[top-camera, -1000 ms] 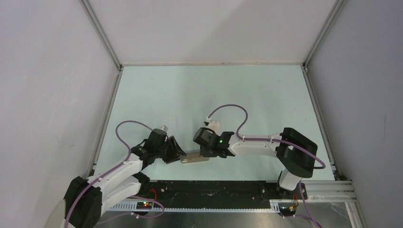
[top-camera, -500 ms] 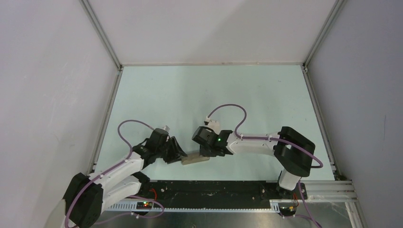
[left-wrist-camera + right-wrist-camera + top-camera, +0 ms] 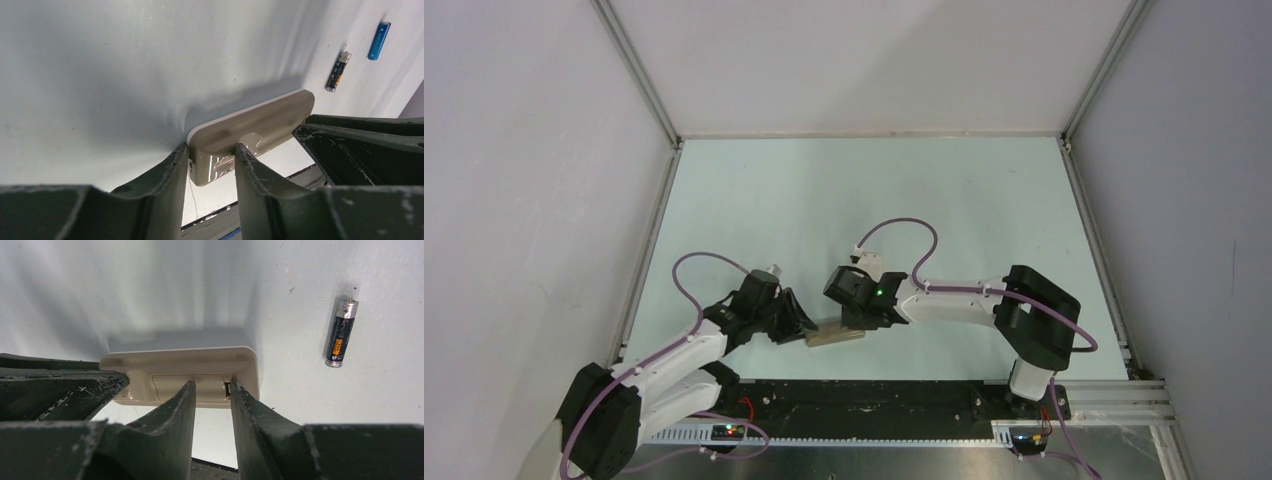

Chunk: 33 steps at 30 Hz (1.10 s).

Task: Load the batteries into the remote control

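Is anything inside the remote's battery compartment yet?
Cannot see inside: the remote lies back-up and its cover panel looks still in place, hiding the bay. Both batteries lie outside on the table: the dark battery and the blue battery.

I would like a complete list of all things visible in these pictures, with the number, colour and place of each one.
remote control: one, beige-grey back upward, flat on the table near its front edge, between the grippers
battery cover: one, beige-grey, fitted in the remote control's back
dark battery: one, black with an orange mark, loose on the table beside the remote control
blue battery: one, bright blue, on the table just past the dark battery, apart from it
table: one, pale green-white
walls: three, white-grey, around the table
cables: two, purple, one on each arm
arms: two, white and black
left gripper: one, black, fingers astride the remote control's end; grip unclear
right gripper: one, black, jaws slightly apart, over the battery cover
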Motion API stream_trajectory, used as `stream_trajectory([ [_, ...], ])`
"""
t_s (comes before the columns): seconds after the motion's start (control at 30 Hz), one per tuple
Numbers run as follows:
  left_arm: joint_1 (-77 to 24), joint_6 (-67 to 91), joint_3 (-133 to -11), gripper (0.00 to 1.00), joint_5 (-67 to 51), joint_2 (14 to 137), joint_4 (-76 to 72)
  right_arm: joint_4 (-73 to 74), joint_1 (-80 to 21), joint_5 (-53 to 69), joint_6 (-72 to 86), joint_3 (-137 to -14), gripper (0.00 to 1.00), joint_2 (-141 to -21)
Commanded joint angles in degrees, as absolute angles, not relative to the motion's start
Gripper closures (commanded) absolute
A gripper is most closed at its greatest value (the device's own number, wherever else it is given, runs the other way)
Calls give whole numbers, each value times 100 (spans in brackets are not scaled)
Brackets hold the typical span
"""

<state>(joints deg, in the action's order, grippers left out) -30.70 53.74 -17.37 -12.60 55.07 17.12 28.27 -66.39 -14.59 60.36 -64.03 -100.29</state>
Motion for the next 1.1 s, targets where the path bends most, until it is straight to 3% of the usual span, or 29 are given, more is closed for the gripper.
stream_trajectory([
  [0.0,-3144,5275,-1705,62,-1086,5581,2238,2828,-6744,-839,6149,-6106,63,-10481],
  [0.57,-3222,5309,-1748,69,-1049,5839,2109,175,-6304,720,6429,-4295,61,-9872],
  [1.07,-3261,5317,-1714,70,-954,5927,2035,-1769,-6089,1386,6444,-3609,60,-9352],
])
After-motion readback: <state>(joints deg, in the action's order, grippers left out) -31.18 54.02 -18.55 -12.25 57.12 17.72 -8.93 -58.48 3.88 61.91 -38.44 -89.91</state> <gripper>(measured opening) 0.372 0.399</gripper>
